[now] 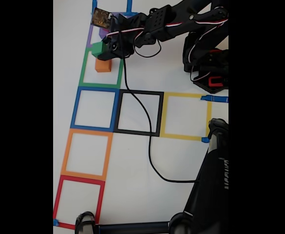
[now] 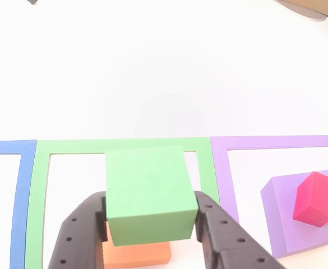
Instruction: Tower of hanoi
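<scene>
My gripper is shut on a green cube, one black finger on each side of it. Right under the cube lies a flat orange block, inside the green taped square. I cannot tell whether the cube rests on the block or hangs just above it. A red cube sits on a wider purple block in the purple square to the right. In the fixed view the gripper holds the green cube above the orange block at the top left.
Taped squares run down the white table in the fixed view: blue, orange and red, with black and yellow to the right. A black cable crosses the black square. A black stand fills the bottom right.
</scene>
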`<action>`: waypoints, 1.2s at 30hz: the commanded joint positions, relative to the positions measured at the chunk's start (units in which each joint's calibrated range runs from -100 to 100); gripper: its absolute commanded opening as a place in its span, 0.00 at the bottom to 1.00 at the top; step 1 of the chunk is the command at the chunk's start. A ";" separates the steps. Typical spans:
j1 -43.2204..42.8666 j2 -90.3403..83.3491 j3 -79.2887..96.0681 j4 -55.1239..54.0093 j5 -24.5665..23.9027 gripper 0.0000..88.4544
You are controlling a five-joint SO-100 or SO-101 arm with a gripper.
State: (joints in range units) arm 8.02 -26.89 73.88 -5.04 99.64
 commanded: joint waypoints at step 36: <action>-1.11 28.06 4.39 -41.28 0.36 0.10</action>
State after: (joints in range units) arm 7.20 1.06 80.35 -44.54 99.64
